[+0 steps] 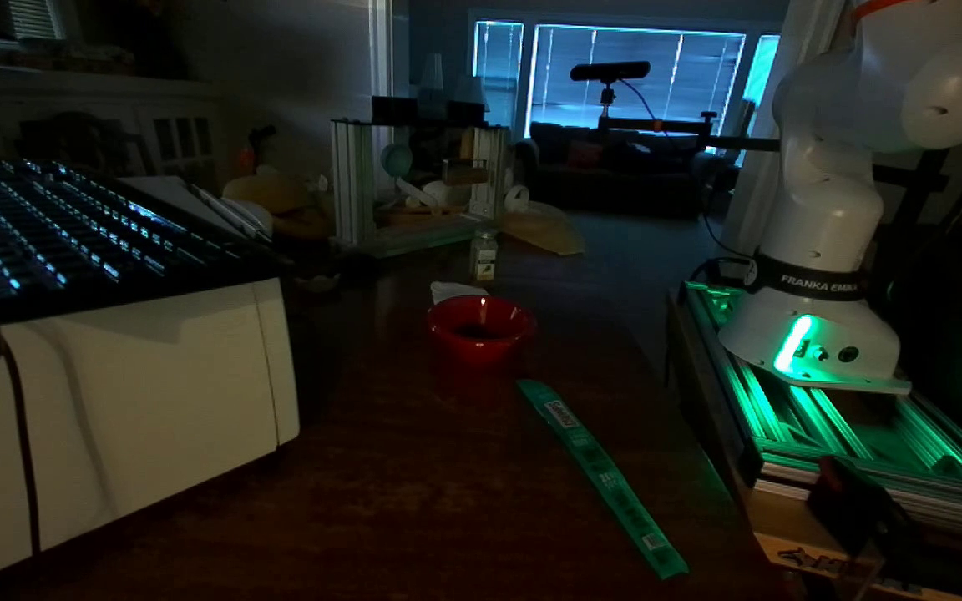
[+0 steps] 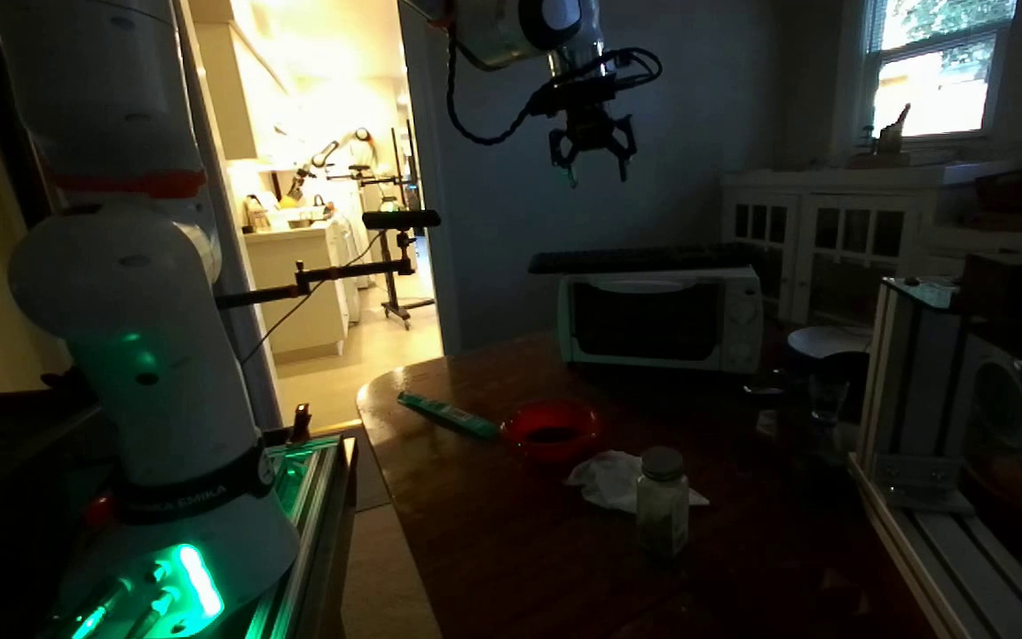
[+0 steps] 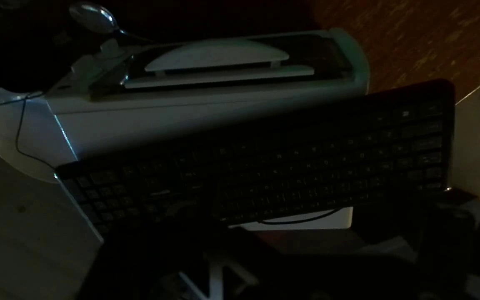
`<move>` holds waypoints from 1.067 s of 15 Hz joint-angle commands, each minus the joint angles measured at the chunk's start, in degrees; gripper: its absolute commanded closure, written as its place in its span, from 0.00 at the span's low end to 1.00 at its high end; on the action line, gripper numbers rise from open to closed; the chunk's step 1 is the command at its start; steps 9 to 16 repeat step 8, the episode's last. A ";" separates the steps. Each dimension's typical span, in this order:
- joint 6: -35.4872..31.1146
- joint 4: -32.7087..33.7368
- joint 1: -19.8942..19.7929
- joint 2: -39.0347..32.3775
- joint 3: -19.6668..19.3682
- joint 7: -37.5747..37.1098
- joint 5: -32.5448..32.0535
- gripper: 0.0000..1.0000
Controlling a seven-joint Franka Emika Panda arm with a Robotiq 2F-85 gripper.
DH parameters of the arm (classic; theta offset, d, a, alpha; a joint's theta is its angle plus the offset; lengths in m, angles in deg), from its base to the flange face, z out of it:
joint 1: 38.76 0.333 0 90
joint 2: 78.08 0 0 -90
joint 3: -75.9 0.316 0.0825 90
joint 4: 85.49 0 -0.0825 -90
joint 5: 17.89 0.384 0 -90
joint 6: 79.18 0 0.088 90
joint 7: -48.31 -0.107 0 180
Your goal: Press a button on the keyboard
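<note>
Keyboard [image 3: 273, 166], long, black, keys [image 1: 59, 229] glinting bluish-white

Dark table [image 2: 484, 524] with red bowl [image 1: 482, 340], green strip [image 1: 604, 472], oven [image 2: 644, 319]

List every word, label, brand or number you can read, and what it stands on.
"FRANKA EMIKA": black band on the white arm.
Green strip: printing too blurred to read for sure.
Jar: label too small to read.
Keyboard: key markings too small and dark to read.
Wooden board: dark print, partly hidden, unreadable.
</note>
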 commanded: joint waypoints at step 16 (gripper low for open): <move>2.76 0.29 0.52 1.54 -0.96 -5.94 -0.05 0.00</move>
